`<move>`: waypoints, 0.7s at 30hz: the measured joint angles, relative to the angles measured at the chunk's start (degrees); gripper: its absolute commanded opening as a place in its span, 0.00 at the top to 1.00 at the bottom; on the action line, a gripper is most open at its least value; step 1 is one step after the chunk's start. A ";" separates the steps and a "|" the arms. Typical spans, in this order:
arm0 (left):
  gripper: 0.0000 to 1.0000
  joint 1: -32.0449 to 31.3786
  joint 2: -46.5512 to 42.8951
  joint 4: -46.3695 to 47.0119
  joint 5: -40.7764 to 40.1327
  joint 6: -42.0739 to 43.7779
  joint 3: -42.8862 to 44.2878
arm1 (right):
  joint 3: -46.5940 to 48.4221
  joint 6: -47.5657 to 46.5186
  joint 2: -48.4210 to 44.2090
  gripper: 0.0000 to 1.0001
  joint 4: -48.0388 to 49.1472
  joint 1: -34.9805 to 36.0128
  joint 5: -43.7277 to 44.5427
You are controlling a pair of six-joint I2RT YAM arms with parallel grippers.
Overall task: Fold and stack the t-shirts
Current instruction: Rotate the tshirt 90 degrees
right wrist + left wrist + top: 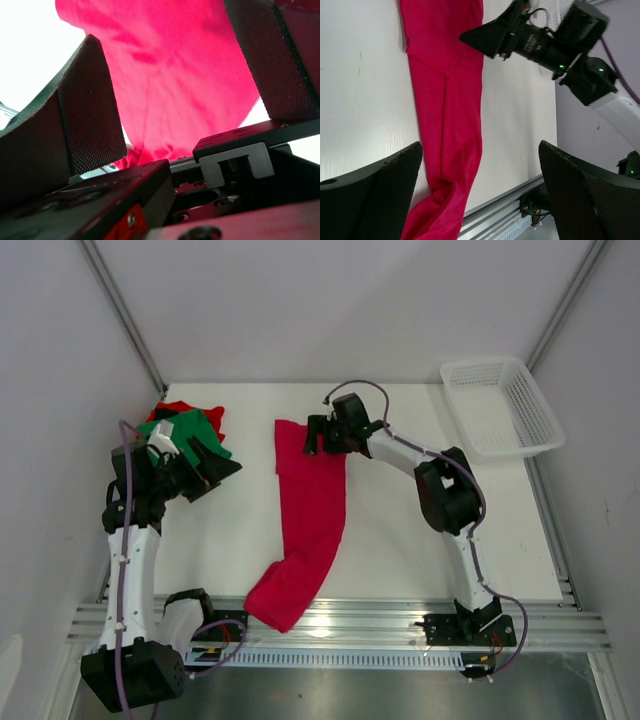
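Here, right claw (pixel 314 437) over crimson t-shirt (pixel 312 515)

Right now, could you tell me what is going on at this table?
The right gripper hovers open over the far end of a crimson t-shirt, which lies folded into a long strip with its near end drooping over the table edge. The left gripper is open near a pile of green and red t-shirts.
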 measured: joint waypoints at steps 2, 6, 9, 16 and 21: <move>0.01 0.02 0.00 0.72 0.42 -0.55 -1.49 | -2.10 -0.55 -3.98 0.14 -0.17 0.00 2.25; 0.00 0.04 -0.07 2.32 1.51 -1.11 -3.04 | -6.93 -1.90 -13.68 0.14 1.14 0.52 6.51; 0.00 0.07 -0.07 3.26 2.10 -1.38 -3.28 | -10.64 -1.57 -21.86 0.13 2.58 0.94 8.00; 0.00 0.09 0.39 4.92 2.73 -1.38 -3.30 | -20.68 6.82 -35.87 0.14 3.43 2.38 4.28; 0.00 0.09 2.73 5.42 2.84 -1.36 -3.23 | -36.22 13.92 -39.12 0.14 1.99 7.56 -1.73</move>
